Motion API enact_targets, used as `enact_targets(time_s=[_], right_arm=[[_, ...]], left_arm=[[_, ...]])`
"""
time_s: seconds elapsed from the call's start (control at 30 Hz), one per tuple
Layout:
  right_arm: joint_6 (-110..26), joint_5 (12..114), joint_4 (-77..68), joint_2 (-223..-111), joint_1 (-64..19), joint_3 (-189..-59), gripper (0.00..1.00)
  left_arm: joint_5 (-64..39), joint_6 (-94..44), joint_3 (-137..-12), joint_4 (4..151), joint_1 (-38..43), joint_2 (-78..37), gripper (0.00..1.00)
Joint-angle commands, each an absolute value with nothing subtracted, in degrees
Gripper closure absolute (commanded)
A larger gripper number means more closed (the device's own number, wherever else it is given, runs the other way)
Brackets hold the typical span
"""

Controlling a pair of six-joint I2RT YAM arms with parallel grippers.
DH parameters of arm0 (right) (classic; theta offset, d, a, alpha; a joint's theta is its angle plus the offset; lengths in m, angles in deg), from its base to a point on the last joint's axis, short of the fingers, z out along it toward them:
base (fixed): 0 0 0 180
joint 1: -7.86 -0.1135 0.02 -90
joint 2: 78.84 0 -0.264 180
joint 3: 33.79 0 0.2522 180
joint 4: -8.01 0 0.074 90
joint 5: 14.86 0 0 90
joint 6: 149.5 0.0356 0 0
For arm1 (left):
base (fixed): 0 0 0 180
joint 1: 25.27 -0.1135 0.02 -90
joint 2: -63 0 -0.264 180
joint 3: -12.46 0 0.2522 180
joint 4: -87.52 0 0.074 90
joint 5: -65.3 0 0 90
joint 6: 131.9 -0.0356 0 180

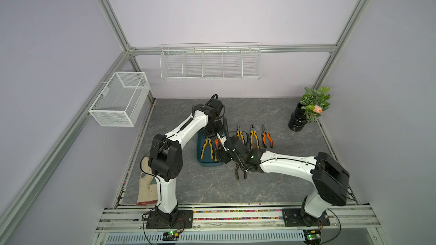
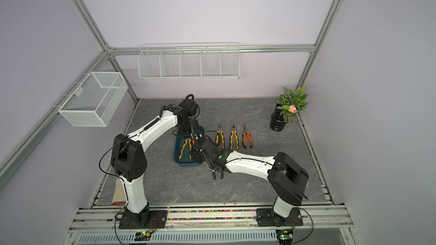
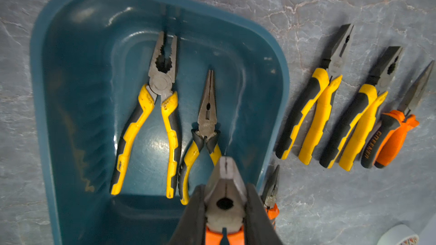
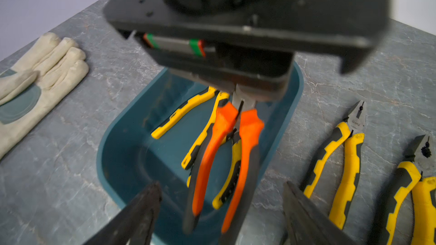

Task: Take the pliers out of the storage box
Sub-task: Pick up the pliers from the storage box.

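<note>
My left gripper [image 3: 225, 188] is clamped on the grey metal head of the orange-and-black pliers [image 4: 247, 152], which hang handles-down over the storage box [image 3: 70, 90]. My right gripper [image 4: 221, 185] stands with its jaws spread wide and nothing between them, at the near end of the box, the hanging handles just beyond its fingertips. Just outside the box's right wall, 1 orange needle-nosed pair [image 3: 271, 194] lies on the table [image 1: 236, 192]; in both top views my right arm covers most of it. Inside the box 2 pairs lie flat: the yellow combination pliers [image 3: 153, 114], their jaws slightly apart, and beside them the smaller yellow needle-nosed pair [image 3: 205, 123]. To the right of the box 3 more lie in a row on the grey stone-patterned top. These are the first yellow pair [image 4: 344, 161], with a small stamp on its head that I read as "deli", then the second yellow pair [image 3: 361, 119], then the orange long-nosed pair [image 3: 391, 135], whose black grip reads "GREENER". A pale work glove [image 4: 35, 83] lies on the table to my left of the box. A white tape roll [image 3: 398, 235] shows at the edge of my left wrist view, its print too small to read. Farther off, a black vase [image 1: 298, 120] with green leaves and a pink bud stands in the far right corner. Beyond that, 1 mesh basket [image 1: 120, 97] hangs on the left wall and 1 divided wire rack [image 1: 210, 63] on the back wall.
</note>
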State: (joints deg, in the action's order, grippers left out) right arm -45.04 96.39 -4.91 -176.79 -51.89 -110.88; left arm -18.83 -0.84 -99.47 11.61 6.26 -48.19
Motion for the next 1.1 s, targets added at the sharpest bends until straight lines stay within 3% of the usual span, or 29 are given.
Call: enact_targets(time_s=[0.0,0.27,0.5,0.87,1.0,1.07], right_arm=[[-46.23,100.34,-7.44,-179.42,-52.16,-114.02,0.16],[-44.96,104.14,-10.97,-184.17,-51.93,-118.31,0.14],[-44.56,105.31,-14.99,-186.80,-51.83,-121.57,0.18],[-43.88,105.81,-12.72,-186.59,-51.75,-118.14,0.46],[-43.78,105.75,-12.87,-186.46,-51.81,-118.04,0.64],[-43.78,105.83,-12.87,-186.17,-51.81,-117.83,0.65]], left_arm=[[-16.11,-0.08,-103.43,9.41,6.13,-47.39,1.00],[-16.35,-1.10,-106.29,6.73,6.12,-47.56,1.00],[-15.83,-0.90,-105.88,7.38,6.15,-47.39,1.00],[-13.73,-0.94,-107.13,7.09,6.03,-47.39,1.00],[-13.79,-0.80,-106.78,7.38,6.06,-47.30,1.00],[-13.84,-0.85,-106.68,7.55,6.03,-47.30,1.00]])
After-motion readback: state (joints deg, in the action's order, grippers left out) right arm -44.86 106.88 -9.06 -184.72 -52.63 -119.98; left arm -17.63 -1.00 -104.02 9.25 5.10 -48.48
